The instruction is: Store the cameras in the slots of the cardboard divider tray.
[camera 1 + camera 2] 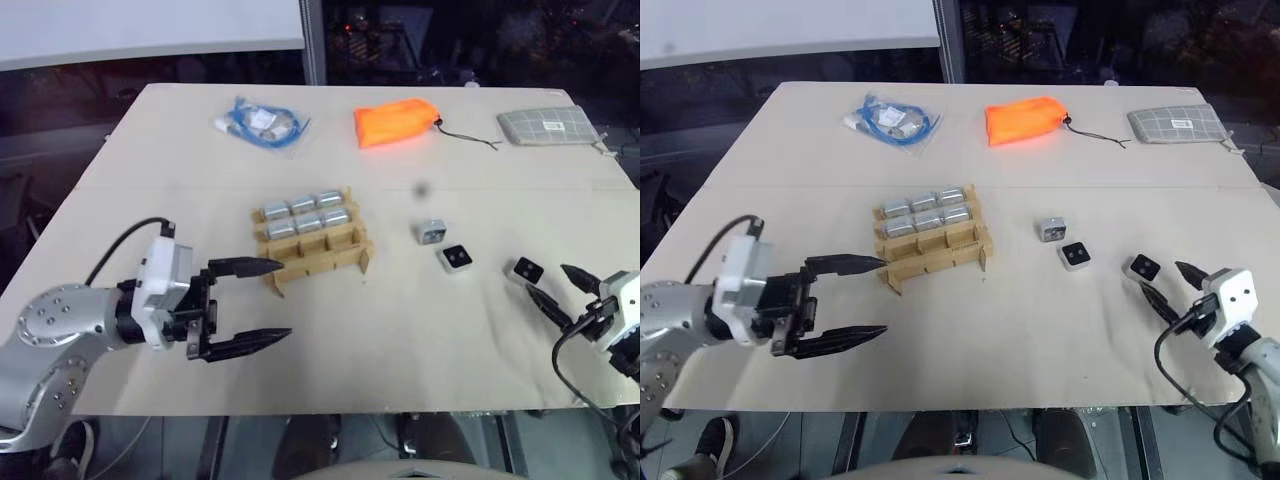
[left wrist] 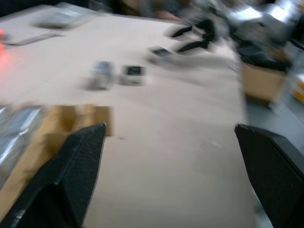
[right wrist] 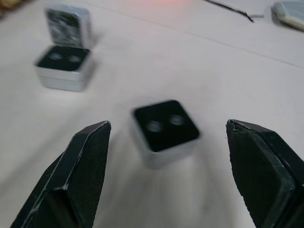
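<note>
Three loose cameras [image 1: 457, 258], small silver blocks with black faces, lie on the tabletop [image 1: 420, 330] to the right of the cardboard divider tray [image 1: 318, 250], which holds six more. My right fingers [image 3: 90, 161] are spread, empty, just short of the nearest camera [image 3: 165, 130]; my left fingers [image 1: 245, 267] are spread wide, empty, beside the tray.

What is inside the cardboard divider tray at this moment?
The tray holds six silver cameras, filling its two far rows. The near row of three slots looks empty, though the slats hide their bottoms. Three more cameras lie on the table outside.
</note>
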`<state>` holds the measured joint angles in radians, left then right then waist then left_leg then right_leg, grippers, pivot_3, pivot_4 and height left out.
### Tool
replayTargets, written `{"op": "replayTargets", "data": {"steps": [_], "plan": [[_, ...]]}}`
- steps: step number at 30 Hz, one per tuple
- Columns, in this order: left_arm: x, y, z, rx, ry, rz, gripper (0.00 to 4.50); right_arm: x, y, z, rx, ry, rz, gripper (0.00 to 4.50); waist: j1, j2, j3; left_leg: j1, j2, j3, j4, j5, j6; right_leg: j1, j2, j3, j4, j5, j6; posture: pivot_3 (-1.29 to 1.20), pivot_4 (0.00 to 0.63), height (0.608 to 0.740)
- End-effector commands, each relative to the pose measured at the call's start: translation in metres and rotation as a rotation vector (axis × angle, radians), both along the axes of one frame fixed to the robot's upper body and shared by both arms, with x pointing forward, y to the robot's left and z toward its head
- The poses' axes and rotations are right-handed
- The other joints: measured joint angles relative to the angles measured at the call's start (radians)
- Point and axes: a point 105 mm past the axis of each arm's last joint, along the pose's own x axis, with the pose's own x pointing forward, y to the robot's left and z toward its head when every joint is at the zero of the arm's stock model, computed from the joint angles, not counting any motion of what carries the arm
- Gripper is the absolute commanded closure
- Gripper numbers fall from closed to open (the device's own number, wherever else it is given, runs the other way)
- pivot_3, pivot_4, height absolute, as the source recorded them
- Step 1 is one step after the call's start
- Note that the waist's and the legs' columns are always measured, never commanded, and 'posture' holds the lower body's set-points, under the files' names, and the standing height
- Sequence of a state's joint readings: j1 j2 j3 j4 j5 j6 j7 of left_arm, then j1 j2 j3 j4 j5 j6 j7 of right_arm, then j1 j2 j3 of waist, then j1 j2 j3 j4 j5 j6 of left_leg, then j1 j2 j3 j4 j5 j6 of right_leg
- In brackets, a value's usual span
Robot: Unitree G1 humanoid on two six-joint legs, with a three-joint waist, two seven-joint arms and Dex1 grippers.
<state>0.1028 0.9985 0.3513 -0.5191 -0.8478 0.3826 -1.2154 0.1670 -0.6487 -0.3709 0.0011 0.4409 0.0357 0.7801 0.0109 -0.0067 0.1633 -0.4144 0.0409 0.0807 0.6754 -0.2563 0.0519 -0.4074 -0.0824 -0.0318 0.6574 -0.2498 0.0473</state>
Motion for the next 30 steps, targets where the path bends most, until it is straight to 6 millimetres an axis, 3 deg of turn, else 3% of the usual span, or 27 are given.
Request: {"op": "replayTargets", "data": {"steps": [1,8,16,30], "plan": [[0.002,-0.001,0.009,0.051,-0.033,-0.043,0.00,0.005,-0.013,0.002,-0.041,0.084,0.037,0.67,0.000,0.000,0.001,0.000,-0.001,0.000,0.000,0.000,0.000,0.000,0.001,0.000,0.000,0.000,0.000,0.00,0.150,0.740],[0.005,-0.003,0.015,0.064,-0.057,-0.058,0.00,0.019,-0.025,0.013,0.016,0.166,0.120,0.67,-0.001,-0.001,0.001,0.000,0.000,0.001,0.000,0.000,0.000,0.000,0.002,0.002,0.000,0.000,0.001,0.00,0.150,0.740],[0.003,-0.002,0.012,0.067,-0.051,-0.043,0.00,0.028,-0.018,0.016,-0.074,0.233,0.278,0.67,-0.001,-0.001,0.001,0.000,0.000,0.001,0.000,0.000,0.000,0.000,0.002,0.003,0.000,0.001,0.002,0.00,0.150,0.740],[0.001,0.000,0.013,0.070,-0.057,-0.019,0.00,0.047,-0.007,0.006,-0.176,0.302,0.375,0.67,0.000,-0.001,0.002,0.000,0.000,0.002,0.000,0.001,-0.001,-0.001,0.003,0.003,0.000,0.002,0.004,0.00,0.150,0.740]]}}
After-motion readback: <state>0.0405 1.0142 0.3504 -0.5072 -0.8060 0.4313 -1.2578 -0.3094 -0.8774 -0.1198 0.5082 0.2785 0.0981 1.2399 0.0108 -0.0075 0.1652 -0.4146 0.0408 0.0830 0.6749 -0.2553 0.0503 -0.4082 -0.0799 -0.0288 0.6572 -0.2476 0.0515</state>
